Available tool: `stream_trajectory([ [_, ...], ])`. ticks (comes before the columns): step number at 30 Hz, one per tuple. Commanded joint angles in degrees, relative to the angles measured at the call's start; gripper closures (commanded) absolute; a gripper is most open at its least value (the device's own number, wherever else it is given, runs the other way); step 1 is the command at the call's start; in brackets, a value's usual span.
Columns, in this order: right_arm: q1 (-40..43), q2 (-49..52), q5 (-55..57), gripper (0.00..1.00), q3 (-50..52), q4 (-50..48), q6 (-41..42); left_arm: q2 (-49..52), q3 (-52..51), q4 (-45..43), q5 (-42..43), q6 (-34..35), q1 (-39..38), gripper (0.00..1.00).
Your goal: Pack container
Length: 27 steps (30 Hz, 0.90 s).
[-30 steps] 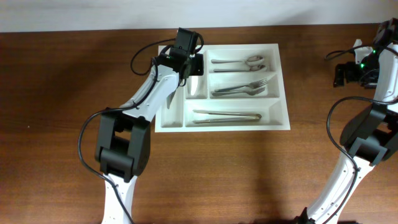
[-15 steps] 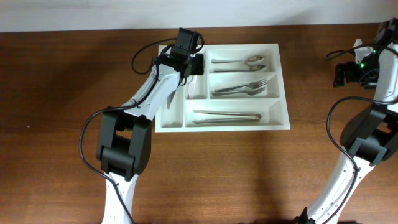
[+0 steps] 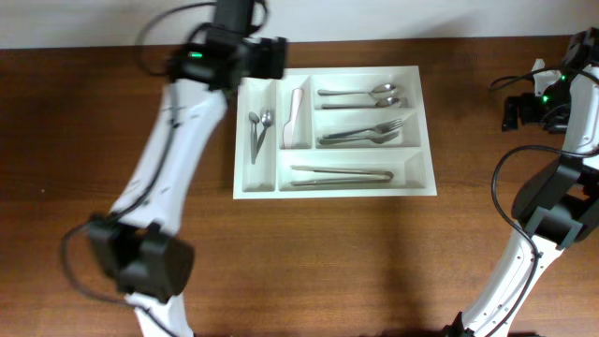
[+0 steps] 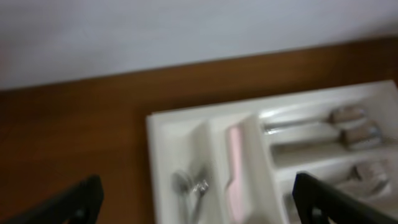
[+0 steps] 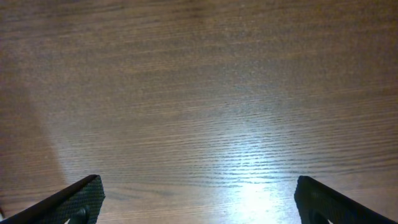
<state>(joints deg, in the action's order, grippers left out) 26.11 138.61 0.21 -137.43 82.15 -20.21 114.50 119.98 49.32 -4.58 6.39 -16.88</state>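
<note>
White container point(image 3: 328, 191) on wooden table point(image 3: 374, 262), upper centre of overhead frame. Holds small spoons point(image 3: 259, 131), white-handled knife point(image 3: 296, 117), large spoons point(image 3: 360, 94), forks point(image 3: 365, 133), tongs point(image 3: 342, 175), one kind per compartment. Left gripper point(image 3: 273, 58) blurred, at container's upper-left corner, jaws wide apart, empty. Right gripper point(image 3: 511, 110) at right edge, well apart from container, jaws spread, empty, over bare wood.

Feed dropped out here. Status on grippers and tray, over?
Left gripper open, empty, at far-left corner of tray. Right gripper open, empty, over table, away from tray. Cutlery in all five slots. Nothing in the way.
</note>
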Motion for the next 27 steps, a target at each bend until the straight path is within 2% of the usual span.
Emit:
stream_trajectory([
  [1, -0.22, -1.20, 0.26, 0.01, 0.28, 0.04, -0.55, -7.56, 1.29, 5.99, -1.44, -1.36, 4.90, 0.01],
  [8, -0.22, -1.20, 0.26, 0.01, 0.28, 0.02, -0.55, -17.88, 1.25, 19.39, -1.01, -1.36, 12.35, 0.01],
  [14, -0.22, -1.20, 0.26, 0.01, 0.28, 0.02, -0.55, -29.70, 0.66, 28.74, -0.83, -1.31, 12.15, 0.01],
  [22, -0.22, -1.20, 0.28, 0.01, 0.28, 0.04, -0.55, -54.01, -6.25, 31.32, 0.37, 2.34, 6.69, 0.01],
  [27, -0.22, -1.20, 0.26, 0.01, 0.28, 0.02, -0.55, -67.43, -15.15, 33.22, 2.23, 2.34, 6.27, 0.01],
])
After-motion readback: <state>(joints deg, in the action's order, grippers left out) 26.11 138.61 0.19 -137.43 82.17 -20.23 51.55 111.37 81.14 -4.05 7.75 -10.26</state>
